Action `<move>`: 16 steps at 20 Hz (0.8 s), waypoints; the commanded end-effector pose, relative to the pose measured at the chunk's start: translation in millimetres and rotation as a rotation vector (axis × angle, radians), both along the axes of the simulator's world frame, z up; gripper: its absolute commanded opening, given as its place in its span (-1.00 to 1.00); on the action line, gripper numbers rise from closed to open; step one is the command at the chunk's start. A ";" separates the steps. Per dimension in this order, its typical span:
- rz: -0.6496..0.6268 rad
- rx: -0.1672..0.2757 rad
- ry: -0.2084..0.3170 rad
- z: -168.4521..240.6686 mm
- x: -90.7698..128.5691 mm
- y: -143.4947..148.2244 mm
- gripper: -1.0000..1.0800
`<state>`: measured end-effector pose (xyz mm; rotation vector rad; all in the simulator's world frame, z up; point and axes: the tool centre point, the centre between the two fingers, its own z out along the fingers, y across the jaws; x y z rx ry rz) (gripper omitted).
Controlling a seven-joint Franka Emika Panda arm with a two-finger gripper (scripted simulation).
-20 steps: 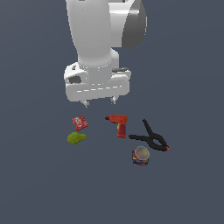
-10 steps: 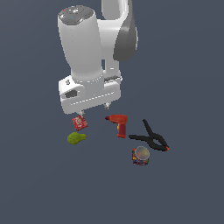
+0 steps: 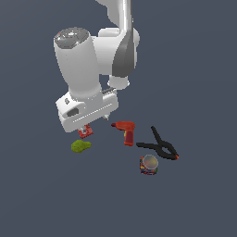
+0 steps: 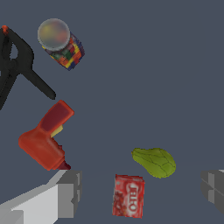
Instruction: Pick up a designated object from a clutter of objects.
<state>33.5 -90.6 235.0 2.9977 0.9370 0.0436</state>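
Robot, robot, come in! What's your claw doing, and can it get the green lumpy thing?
Gripper open, empty, above the clutter. Green lump lying free, untouched. Red packet right beside it, sitting between the fingers; could get in the way.

arm swung toward exterior view's left, hand (image 3: 87,127) lowered over red packet (image 3: 85,133), tilted more

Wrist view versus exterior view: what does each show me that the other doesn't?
Only the wrist view shows the whole red packet, lying between the open jaws beside the green lump.

Only the exterior view shows the arm above the clutter and the whole black clamp; there the packet is partly hidden.

Both show the lump, red drill and multicoloured can.
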 end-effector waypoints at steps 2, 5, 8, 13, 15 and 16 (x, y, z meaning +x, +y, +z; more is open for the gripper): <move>0.076 -0.003 0.001 -11.4 1.9 -8.7 0.92; 0.140 -0.005 0.003 -21.2 3.3 -16.1 0.92; 0.204 -0.007 0.004 -31.1 4.3 -23.5 0.92; 0.311 -0.010 0.007 -47.7 5.4 -35.8 0.92; 0.354 -0.011 0.008 -54.4 5.6 -40.7 0.92; 0.375 -0.012 0.008 -57.7 5.6 -43.2 0.92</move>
